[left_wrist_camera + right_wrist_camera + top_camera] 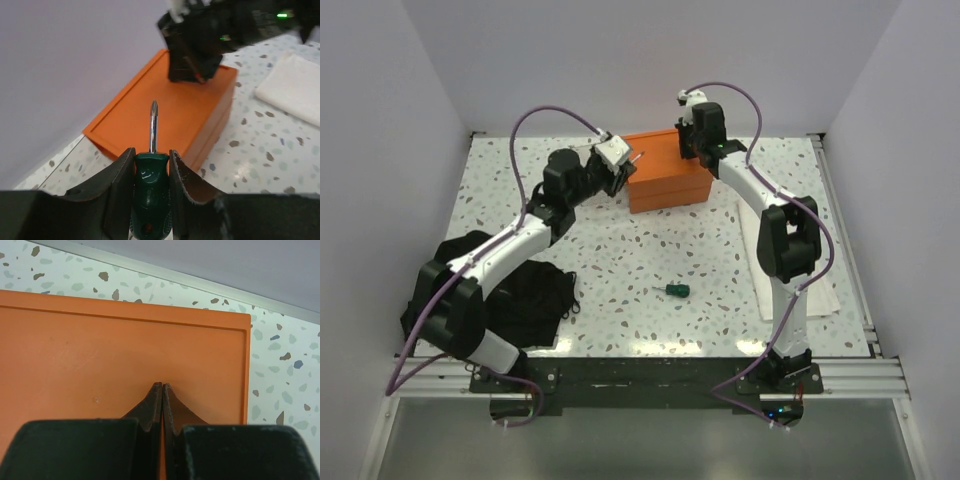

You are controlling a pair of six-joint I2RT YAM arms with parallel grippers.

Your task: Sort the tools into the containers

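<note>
My left fingers (pixel 125 172) clamp a green screwdriver (pixel 151 182) near the orange box (pixel 170 112). My right fingers (pixel 152 407), shut and empty, hover over it. One stubby screwdriver (pixel 676 290) lies unsorted on the bench (pixel 650 245).

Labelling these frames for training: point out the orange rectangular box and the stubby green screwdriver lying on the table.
Orange rectangular box (pixel 660 157): top external view, top face.
Stubby green-handled screwdriver (pixel 678 291): top external view, handle.

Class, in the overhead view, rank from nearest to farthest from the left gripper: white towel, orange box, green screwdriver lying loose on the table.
1. Orange box, right beside the left gripper, at the back.
2. Loose green screwdriver, mid-table, nearer the arm bases.
3. White towel, at the table's right side.
</note>
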